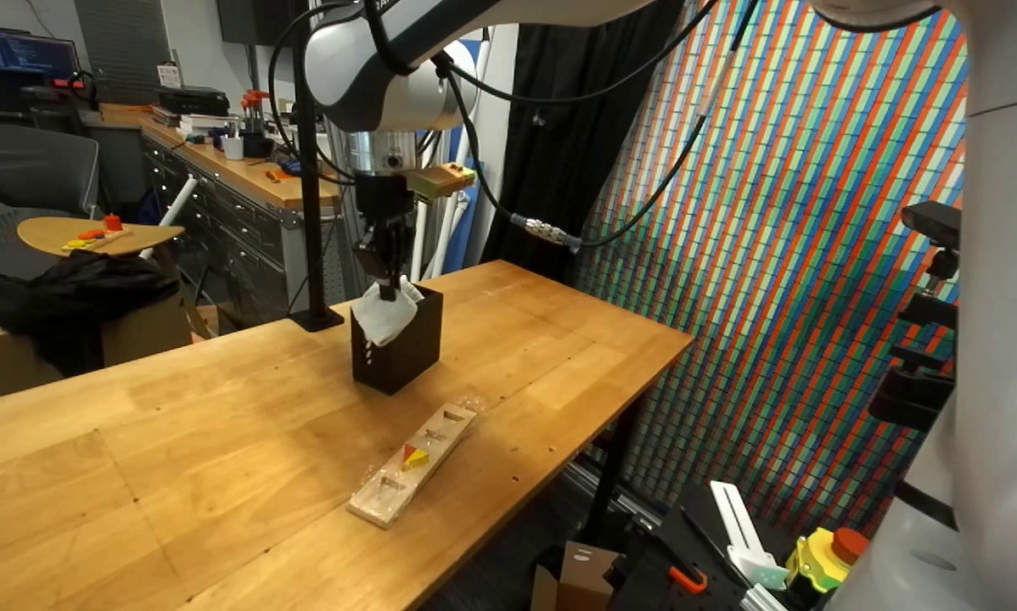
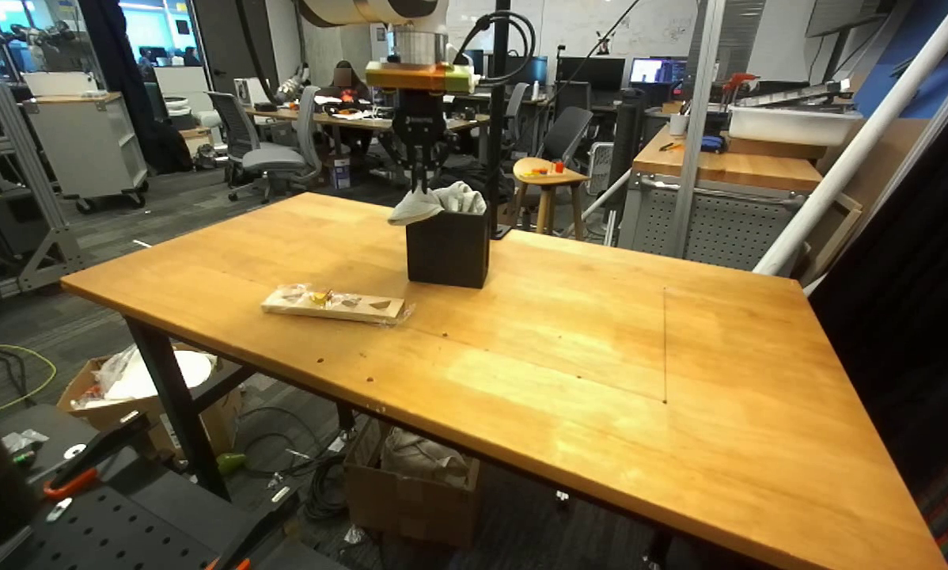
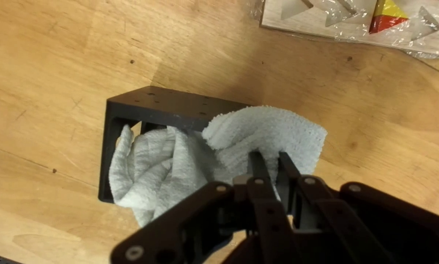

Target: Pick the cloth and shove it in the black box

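Note:
The black box (image 1: pixel 411 352) stands upright on the wooden table, its open top filled by the white cloth (image 3: pixel 157 172). A bunched part of the cloth (image 2: pixel 464 198) lies in the opening and rises a little above the rim. One end of it spills over a side of the black box (image 3: pixel 172 104), toward the gripper. My gripper (image 3: pixel 269 154) points down over that end, its jaws close together with fabric between the fingertips. In an exterior view the cloth peaks up to the gripper (image 2: pixel 419 190). The rim beneath the flap is hidden.
A light-wood strip (image 1: pixel 432 441) with cut-outs and a red-and-yellow piece lies in clear wrap on the table near the box. Close behind the box a black post (image 1: pixel 311 212) rises from the table edge. A cable (image 1: pixel 610 238) hangs from the arm.

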Controlling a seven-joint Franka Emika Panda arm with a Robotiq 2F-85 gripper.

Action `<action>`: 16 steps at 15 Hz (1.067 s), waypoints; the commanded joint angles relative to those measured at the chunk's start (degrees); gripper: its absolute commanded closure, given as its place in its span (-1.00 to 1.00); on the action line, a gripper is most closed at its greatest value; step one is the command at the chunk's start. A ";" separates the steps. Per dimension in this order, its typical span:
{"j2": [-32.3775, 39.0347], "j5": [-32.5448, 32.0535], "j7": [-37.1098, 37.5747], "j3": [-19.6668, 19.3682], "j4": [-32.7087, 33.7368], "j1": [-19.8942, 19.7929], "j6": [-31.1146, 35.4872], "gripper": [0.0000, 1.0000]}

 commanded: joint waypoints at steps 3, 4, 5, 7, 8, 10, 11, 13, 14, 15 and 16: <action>1.25 -0.54 -2.24 -0.07 4.77 -1.10 -1.07 0.93; 1.35 -0.59 -2.51 -0.14 5.49 -1.25 -1.59 0.93; 1.40 -0.67 -2.77 -0.21 6.10 -1.40 -1.95 0.93; 1.63 -0.74 -3.34 -0.33 7.37 -1.72 -2.68 0.93; 1.81 -0.75 -3.59 -0.40 8.08 -1.89 -3.20 0.93; 2.11 -0.81 -4.20 -0.50 9.31 -2.24 -4.12 0.93; 2.34 -0.83 -4.58 -0.57 9.98 -2.43 -4.78 0.93; 2.97 -0.75 -5.35 -0.65 11.17 -2.80 -5.54 0.93; 3.46 -0.70 -5.79 -0.66 11.85 -2.99 -5.84 0.93; 4.03 -0.58 -6.25 -0.64 12.56 -3.21 -6.12 0.93; 4.59 -0.53 -6.65 -0.61 13.25 -3.38 -6.39 0.93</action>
